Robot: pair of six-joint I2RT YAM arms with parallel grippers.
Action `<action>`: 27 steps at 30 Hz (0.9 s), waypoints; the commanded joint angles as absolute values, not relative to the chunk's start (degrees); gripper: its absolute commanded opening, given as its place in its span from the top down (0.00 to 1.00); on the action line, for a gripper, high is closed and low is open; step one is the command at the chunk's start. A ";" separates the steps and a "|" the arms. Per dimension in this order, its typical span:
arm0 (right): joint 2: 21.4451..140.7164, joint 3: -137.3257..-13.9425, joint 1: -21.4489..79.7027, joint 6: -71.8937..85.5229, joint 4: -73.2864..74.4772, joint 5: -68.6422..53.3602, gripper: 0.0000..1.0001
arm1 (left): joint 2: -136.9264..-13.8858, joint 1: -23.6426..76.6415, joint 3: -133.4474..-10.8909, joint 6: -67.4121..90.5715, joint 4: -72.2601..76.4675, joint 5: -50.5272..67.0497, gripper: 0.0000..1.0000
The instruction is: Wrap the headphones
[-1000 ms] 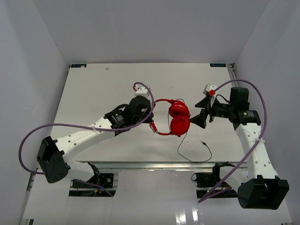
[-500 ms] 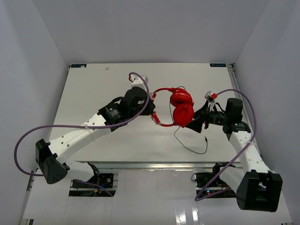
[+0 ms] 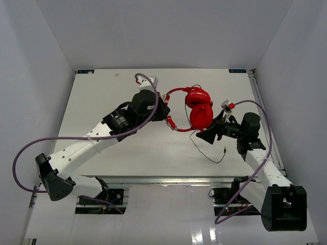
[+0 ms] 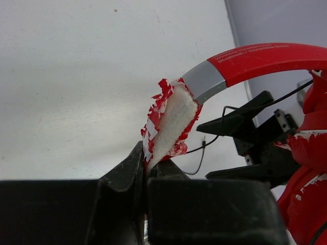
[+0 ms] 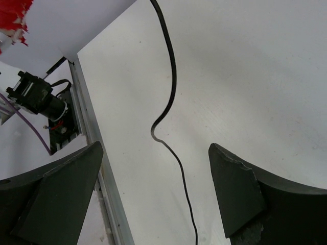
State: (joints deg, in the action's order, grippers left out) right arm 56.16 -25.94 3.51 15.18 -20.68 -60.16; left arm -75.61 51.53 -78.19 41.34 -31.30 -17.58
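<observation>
The red headphones (image 3: 199,108) hang above the table, the two ear cups stacked together. My left gripper (image 3: 164,111) is shut on the torn red and white padding of the headband (image 4: 265,57), pinched between the jaws of the left gripper (image 4: 146,164). The thin black cable (image 3: 204,148) drops from the cups and loops on the table to its plug (image 3: 225,150). My right gripper (image 3: 207,134) is open just below the cups. In the right wrist view the cable (image 5: 171,81) runs between the spread fingers of the right gripper (image 5: 156,148) without touching them.
The white table (image 3: 102,102) ends in a metal rail (image 5: 97,153) at its near edge, close to the right gripper. Purple robot cables (image 3: 76,138) trail along both arms. Grey walls enclose the table on three sides.
The left arm has lifted the headphones higher above the table. The right gripper has moved left and nearer, from beside the ear cups to below them over the cable.
</observation>
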 commanded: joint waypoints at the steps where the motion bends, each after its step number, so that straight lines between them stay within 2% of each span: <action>1: 57.61 -24.80 6.44 19.58 -35.83 -56.49 0.10 | -73.76 51.33 -84.06 43.80 -27.01 -17.15 1.00; 6: 61.02 -22.97 13.63 14.74 -43.52 -56.07 0.10 | -74.00 51.33 -86.26 44.19 -27.50 -16.96 1.00; 10: 65.05 -22.85 15.17 9.38 -47.38 -61.76 0.10 | -73.92 51.36 -88.06 44.53 -28.14 -17.68 1.00; 17: 64.43 -23.44 16.24 -4.70 -35.56 -64.31 0.01 | -73.77 51.40 -92.61 43.91 -29.46 -20.87 1.00; 27: 66.80 -27.10 18.51 -18.61 -23.06 -65.98 0.18 | -73.24 51.33 -95.49 45.29 -29.97 -20.06 1.00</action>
